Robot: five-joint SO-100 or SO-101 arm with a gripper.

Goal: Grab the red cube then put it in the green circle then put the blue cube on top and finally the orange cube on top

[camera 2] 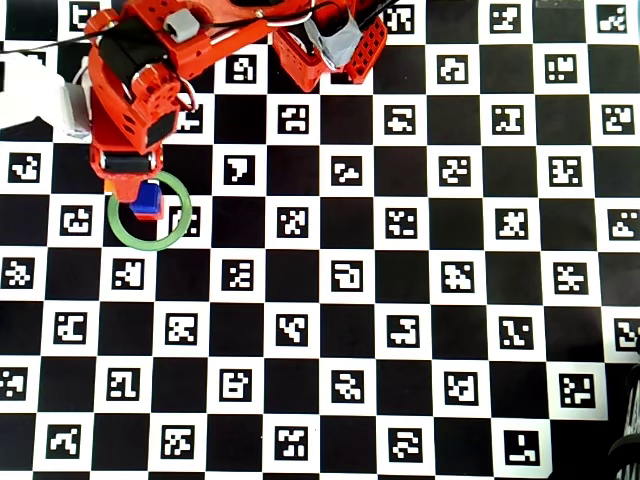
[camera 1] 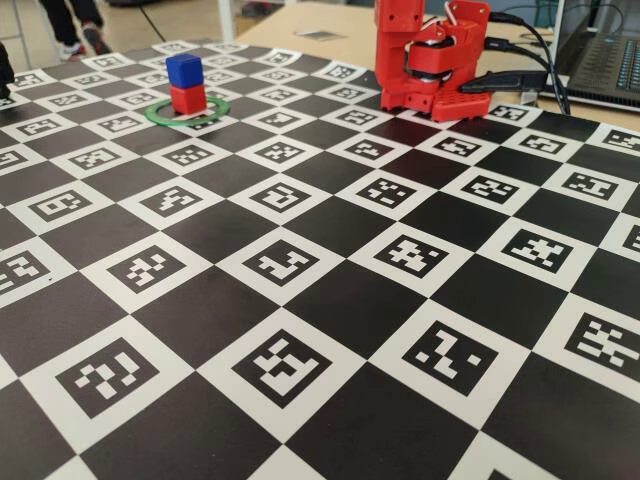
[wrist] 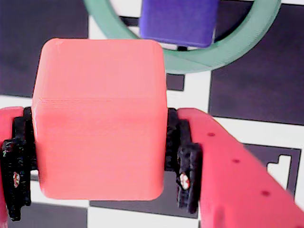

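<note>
- Gripper point(wrist: 102, 156) clenched on the orange cube point(wrist: 99, 118); black pads point(wrist: 183, 166) bear on its two opposite side faces, wrist view
- Orange cube judged light, rigid, matte plastic with faint layer lines; flat parallel sides suit a mid-height grip
- Just ahead of the gripper: blue cube point(wrist: 179, 21) inside the green circle point(wrist: 237, 45), stacked on the red cube point(camera 1: 188, 99)
- No brand or lettering readable; checkerboard mat point(camera 1: 330, 300) carries coded square markers only

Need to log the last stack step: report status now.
Gripper shut on orange cube. Blue cube sits on red cube inside green circle. Nothing blocking.
</note>
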